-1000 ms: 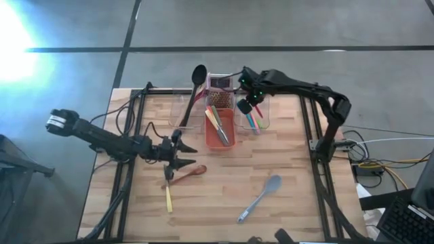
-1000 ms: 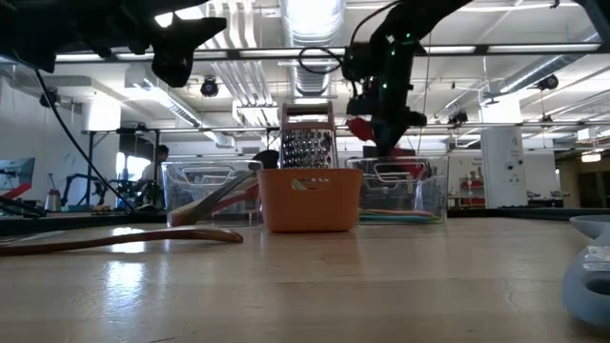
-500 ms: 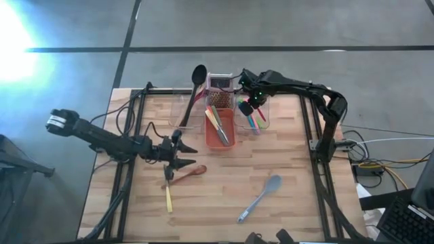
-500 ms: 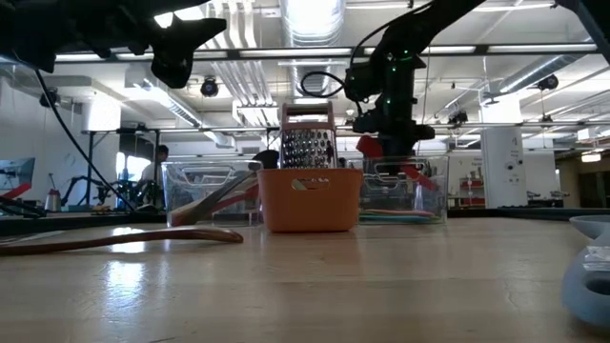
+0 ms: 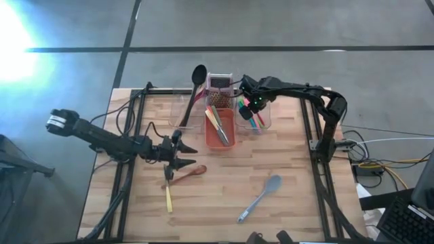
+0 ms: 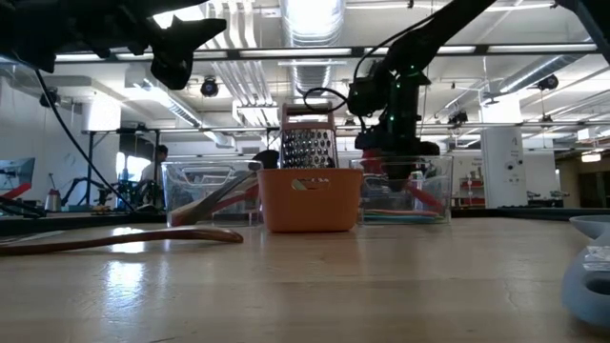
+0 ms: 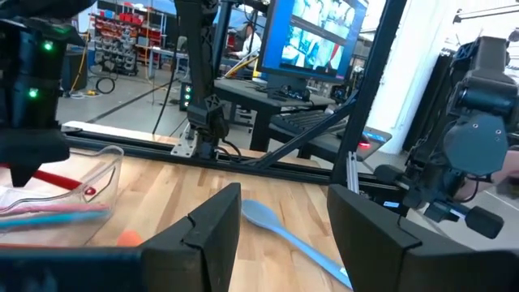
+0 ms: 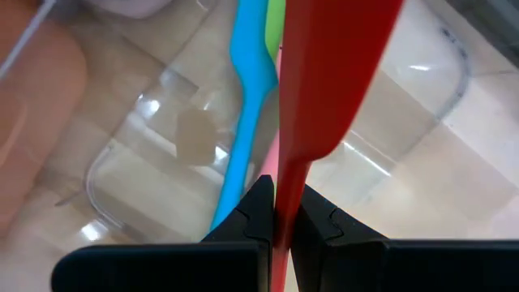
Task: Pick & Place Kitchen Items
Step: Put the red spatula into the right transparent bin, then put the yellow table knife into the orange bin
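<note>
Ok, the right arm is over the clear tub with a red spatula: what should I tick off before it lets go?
1. Right gripper shut on red spatula: ok.
2. Spatula above right clear tub: ok.
3. Blue utensil and others already lie in the tub, room beside them: ok.
4. Spatula touching tub floor: cannot tell.
5. Left gripper open, apart, above the wooden spoon: ok.

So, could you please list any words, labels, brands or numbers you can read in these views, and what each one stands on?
None can be read.
Orange tub: a small pale mark on its front, too small to read.
Monitor behind the table: pictures and lines of text, too blurred to read.
Red spatula held in the right gripper: no print showing.
</note>
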{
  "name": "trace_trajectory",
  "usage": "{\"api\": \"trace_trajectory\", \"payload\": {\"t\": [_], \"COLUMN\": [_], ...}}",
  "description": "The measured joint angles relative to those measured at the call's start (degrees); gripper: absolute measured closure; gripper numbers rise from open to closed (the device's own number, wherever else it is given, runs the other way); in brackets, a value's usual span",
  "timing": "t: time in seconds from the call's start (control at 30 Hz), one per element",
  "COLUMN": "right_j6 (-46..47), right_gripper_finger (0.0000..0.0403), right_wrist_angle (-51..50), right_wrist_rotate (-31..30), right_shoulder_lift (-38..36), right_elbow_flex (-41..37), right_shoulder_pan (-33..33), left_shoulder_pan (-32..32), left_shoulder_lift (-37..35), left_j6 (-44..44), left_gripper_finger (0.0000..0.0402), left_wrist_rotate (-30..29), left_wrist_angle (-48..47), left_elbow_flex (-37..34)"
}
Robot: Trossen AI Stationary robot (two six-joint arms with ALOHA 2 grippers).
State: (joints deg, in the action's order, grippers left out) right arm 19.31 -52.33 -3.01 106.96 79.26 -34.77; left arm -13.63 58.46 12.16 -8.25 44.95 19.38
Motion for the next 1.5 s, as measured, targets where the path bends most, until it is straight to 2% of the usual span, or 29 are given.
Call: {"api": "trace_trajectory", "payload": {"t": [0.47, 0.93, 1.5], "right_j6": [0.1, -0.4, -1.4], "right_gripper_finger": [0.0392, 0.0388, 0.0303], "right_wrist_angle": [8.3, 9.4, 9.7], "right_wrist_rotate": [1.9, 2.0, 3.1], "right_shoulder_lift": [0.0, 0.0, -1.4], "right_elbow_flex": [-4.4, -4.6, -4.6], "right_shoulder_pan": [-2.0, -2.3, -1.8], "left_shoulder_pan": [0.0, 0.0, 0.0], "left_shoulder_lift": [-0.2, -0.2, -0.2], "left_j6": [-0.3, -0.4, -1.1], "left_gripper_finger": [0.0214, 0.0213, 0.0216], "left_wrist_rotate": [-0.4, -0.7, -0.7], "left_wrist_angle": [0.5, 0.5, 0.4], "left_elbow_flex": [0.2, 0.2, 0.2]}}
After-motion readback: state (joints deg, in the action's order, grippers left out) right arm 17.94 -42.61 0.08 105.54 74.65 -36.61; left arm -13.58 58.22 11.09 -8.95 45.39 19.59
